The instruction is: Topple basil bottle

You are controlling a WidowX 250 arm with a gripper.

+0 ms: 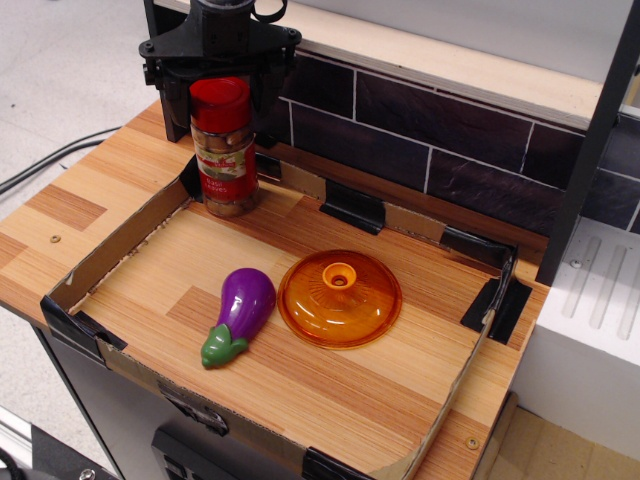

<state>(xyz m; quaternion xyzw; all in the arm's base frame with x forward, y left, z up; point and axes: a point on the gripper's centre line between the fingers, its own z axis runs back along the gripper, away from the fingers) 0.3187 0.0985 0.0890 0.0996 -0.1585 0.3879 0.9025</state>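
Observation:
The basil bottle (225, 150), a clear jar with a red cap and a red-white-green label, stands upright in the back left corner of the cardboard-edged tray (118, 243). My black gripper (222, 95) hangs just behind and above the bottle's cap. Its fingers stand apart, one on each side of the cap, and it looks open. Whether a finger touches the cap I cannot tell.
A purple toy eggplant (240, 313) lies in the middle of the tray, with an orange lid (339, 297) just to its right. A dark tiled wall (420, 130) runs behind the tray. A black post (590, 140) and a white unit (590, 330) stand at the right.

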